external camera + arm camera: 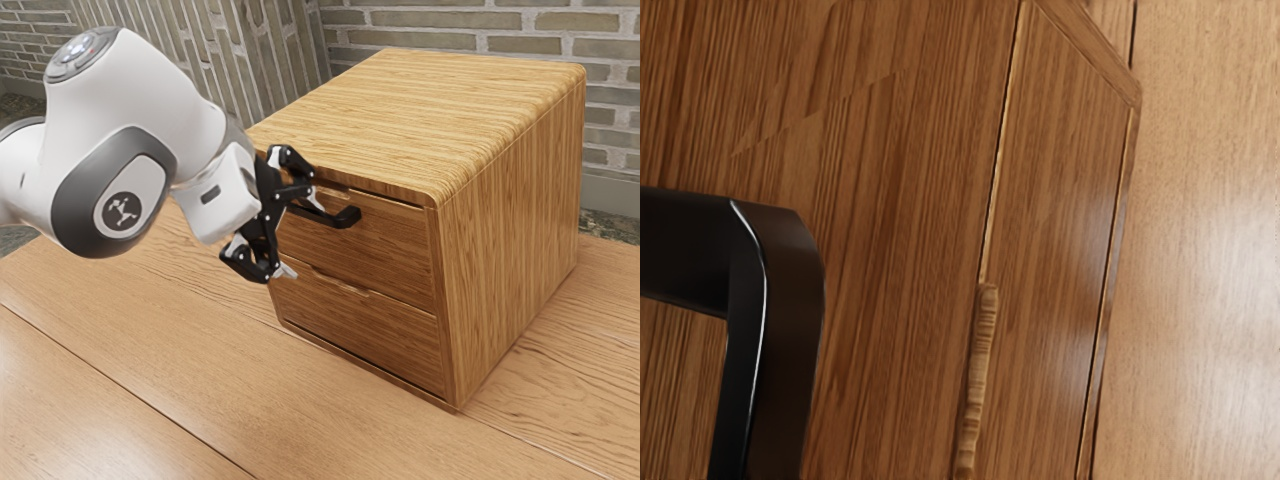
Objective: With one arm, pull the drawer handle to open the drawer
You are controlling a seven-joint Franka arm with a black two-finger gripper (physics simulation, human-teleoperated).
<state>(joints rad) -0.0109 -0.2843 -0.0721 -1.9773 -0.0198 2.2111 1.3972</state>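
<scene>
End effector (298,235) spread wide, fingers above & below near end of black drawer handle (338,214), not pinching yet, prob. lined up to clamp & pull top drawer (375,250), which looks shut.

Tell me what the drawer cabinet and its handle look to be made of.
Cabinet: wood or wood veneer, going by the streaky golden grain; low satin sheen. Handle: black, smooth, with a bright highlight along its edge, so likely painted metal or plastic.
</scene>
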